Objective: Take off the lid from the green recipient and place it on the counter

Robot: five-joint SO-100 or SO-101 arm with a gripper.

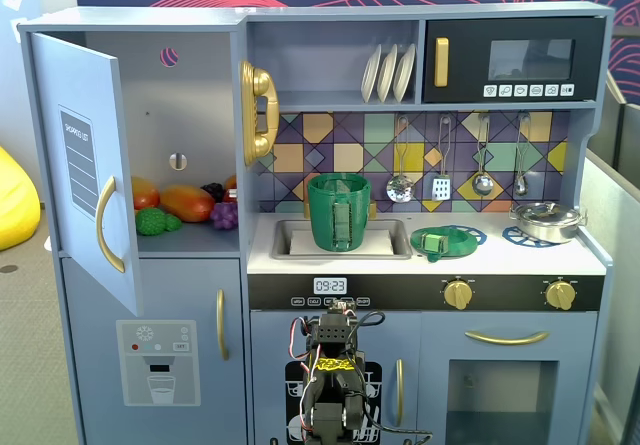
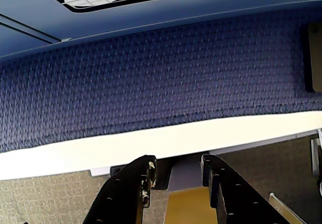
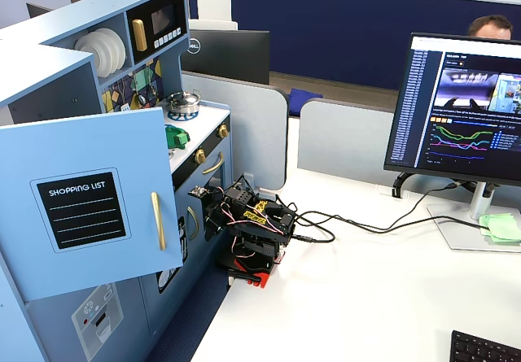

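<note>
In a fixed view the green recipient (image 1: pixel 339 212) stands upright in the recessed sink with its top uncovered. The lid (image 1: pixel 446 241) lies flat on the white counter (image 1: pixel 500 258), just right of the sink. Another fixed view shows the lid (image 3: pixel 175 137) as a small green shape on the counter (image 3: pixel 203 122); the door hides the recipient there. The arm (image 1: pixel 335 380) is folded low in front of the kitchen, well below the counter. In the wrist view my gripper (image 2: pixel 178 161) is open and holds nothing, with blue carpet and a white table edge beyond its black fingers (image 2: pixel 143 176).
A silver pan (image 1: pixel 546 222) sits on the right burner. The fridge door (image 1: pixel 88 165) hangs open at the left, with toy fruit (image 1: pixel 185 203) on the shelf behind it. Utensils (image 1: pixel 441 165) hang on the backsplash. Cables (image 3: pixel 350 224) run across the white desk toward a monitor (image 3: pixel 460 110).
</note>
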